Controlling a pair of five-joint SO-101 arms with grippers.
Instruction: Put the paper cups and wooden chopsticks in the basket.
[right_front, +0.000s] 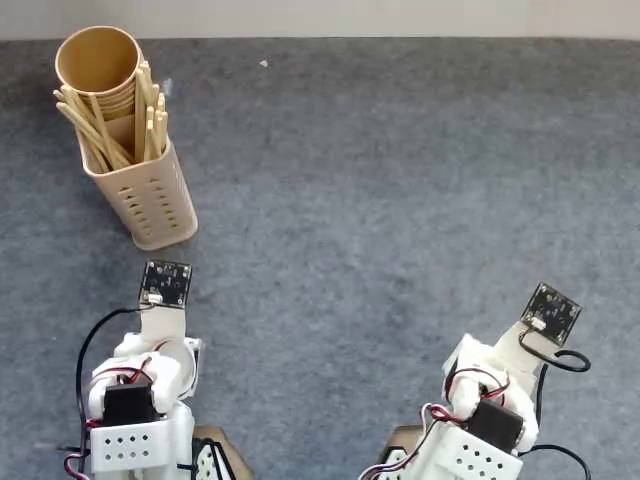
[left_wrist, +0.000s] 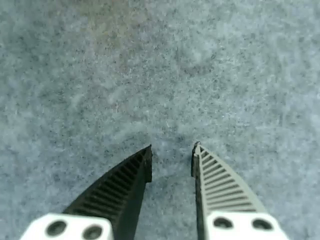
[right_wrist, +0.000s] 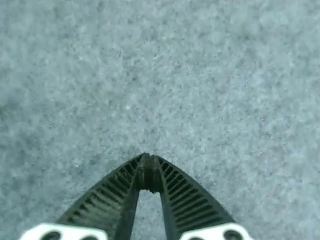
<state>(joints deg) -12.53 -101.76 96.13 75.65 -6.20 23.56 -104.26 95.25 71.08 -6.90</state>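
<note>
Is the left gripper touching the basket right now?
Apart. The left wrist view has the left gripper open over grey mat alone; in the high view the basket stands farther up the table.

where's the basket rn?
High view: the basket stands at the far left of the mat, just beyond an arm, with the cups and chopsticks in it.

1. A grey, felt-like covering (right_front: 400, 200) spreads across the table, its nap mottled with darker flecks (plainest in the wrist views).
2. Along the far edge runs a pale strip (right_front: 350, 18); wall or bare surface, hard to tell.
3. A small white speck (right_front: 263, 64) lies near that edge.
4. Light falls evenly and softly.
</note>
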